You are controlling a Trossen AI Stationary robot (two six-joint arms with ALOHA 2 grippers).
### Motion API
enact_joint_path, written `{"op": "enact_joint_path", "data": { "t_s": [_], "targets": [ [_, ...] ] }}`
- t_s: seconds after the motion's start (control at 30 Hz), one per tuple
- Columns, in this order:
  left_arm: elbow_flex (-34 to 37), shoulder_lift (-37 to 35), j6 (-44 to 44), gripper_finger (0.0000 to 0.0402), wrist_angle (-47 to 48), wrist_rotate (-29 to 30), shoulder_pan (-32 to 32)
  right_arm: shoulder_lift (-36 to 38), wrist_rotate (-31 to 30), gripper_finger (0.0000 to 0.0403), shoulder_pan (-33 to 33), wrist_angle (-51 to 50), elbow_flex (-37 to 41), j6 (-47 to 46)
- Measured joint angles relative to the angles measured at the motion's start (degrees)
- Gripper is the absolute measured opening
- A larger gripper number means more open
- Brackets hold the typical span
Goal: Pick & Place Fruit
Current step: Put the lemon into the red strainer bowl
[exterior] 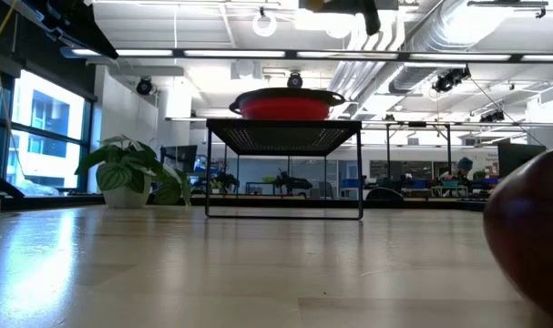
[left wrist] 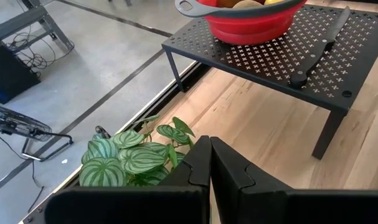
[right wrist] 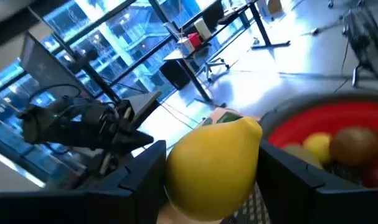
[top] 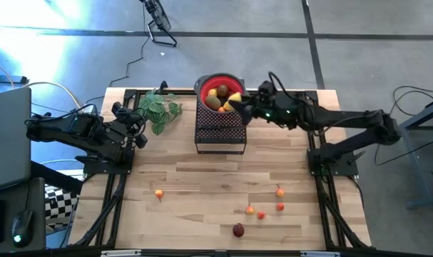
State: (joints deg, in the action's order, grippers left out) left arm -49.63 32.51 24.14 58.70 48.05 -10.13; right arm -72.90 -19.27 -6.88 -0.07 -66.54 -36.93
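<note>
Watching from above here. Over on the left, the left gripper [top: 139,135] is parked with its fingers pressed together on nothing, the leafy plant [top: 159,108] just ahead of it. It's just waiting.

Next along is the red bowl [top: 202,84] up on the black mesh stand [top: 220,135], already holding a few fruit, and there's a black-handled knife [left wrist: 319,46] lying on the mesh beside it.

Then the right gripper [top: 239,106], hovering right at the bowl's rim, jaws clamped on a yellow lemon [right wrist: 213,167]. In the wrist view the bowl sits just past and to the right of the lemon, so I'd say this is the drop-off step. To do it well I'd nudge a touch further in over the bowl's middle before letting go, and release low so it doesn't bounce off the pile or the rim.

Well back toward the near edge from that gripper, the small orange and red fruit [top: 261,215] and a dark red ball [top: 238,230] are left on the table [top: 202,185].
</note>
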Motion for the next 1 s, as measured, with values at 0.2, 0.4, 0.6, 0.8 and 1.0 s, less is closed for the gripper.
{"op": "enact_joint_path", "data": {
  "t_s": [0.2,0.4,0.6,0.8,1.0],
  "targets": [
    [-0.01,-0.02,-0.04,0.0,0.0,0.0,0.01,-8.42,-0.04,0.0205,-1.6,-6.14,-11.17,6.19],
    [-0.01,-0.01,-0.05,0.0,0.0,0.0,0.01,-16.53,0.21,0.0207,-3.57,-17.76,-21.59,7.64],
    [0.0,-0.02,-0.04,0.0,0.0,-0.02,0.0,-21.99,1.84,0.0207,-6.07,-23.62,-25.97,8.66],
    [-0.02,-0.02,-0.06,0.0,0.0,0.0,0.02,-24.59,2.73,0.0206,-8.31,-27.24,-25.97,8.75],
    [0.0,0.0,-0.01,0.0,0.02,0.0,0.02,-26.12,2.77,0.0209,-9.41,-31.12,-25.97,9.38]
  ]
}}
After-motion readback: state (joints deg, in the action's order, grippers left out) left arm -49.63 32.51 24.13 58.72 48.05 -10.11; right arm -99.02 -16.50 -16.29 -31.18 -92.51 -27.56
